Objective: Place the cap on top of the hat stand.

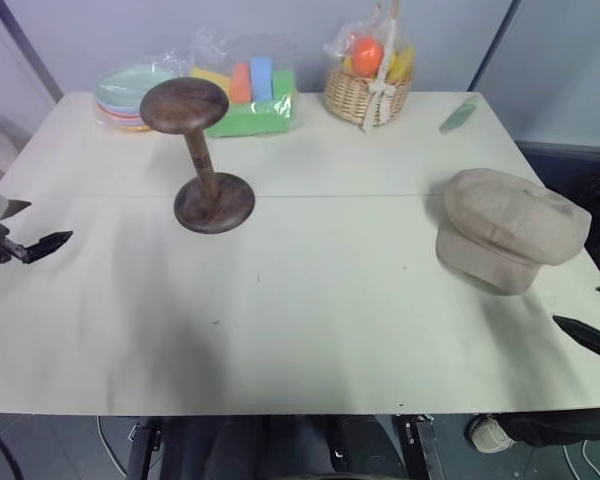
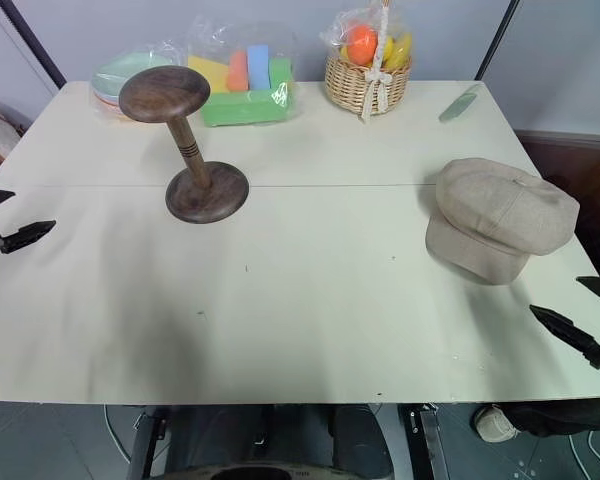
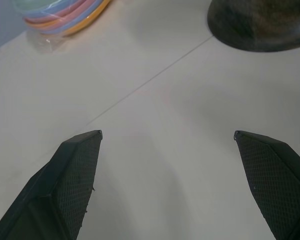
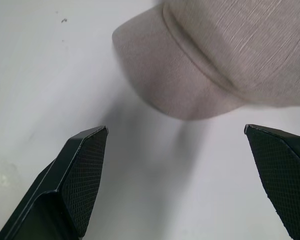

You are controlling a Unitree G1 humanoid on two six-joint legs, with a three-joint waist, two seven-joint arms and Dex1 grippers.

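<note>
The beige cap (image 1: 510,228) lies flat on the right side of the white table (image 1: 310,330), its brim toward the table's front edge. Left of centre stands the dark wooden hat stand (image 1: 202,150), upright, its rounded top bare. My left gripper (image 1: 40,224) hovers open at the table's left edge, well left of the stand, whose base (image 3: 260,22) appears in the left wrist view. My right gripper (image 2: 558,296) is open near the front right corner, a short way in front of the cap (image 4: 230,55). Nothing is between either pair of fingers.
Along the back edge sit a wrapped stack of coloured plates (image 1: 130,92), a green tray of foam blocks (image 1: 245,95), a wicker basket of fruit (image 1: 368,85) and a small green object (image 1: 458,117). Bare tabletop stretches between stand and cap.
</note>
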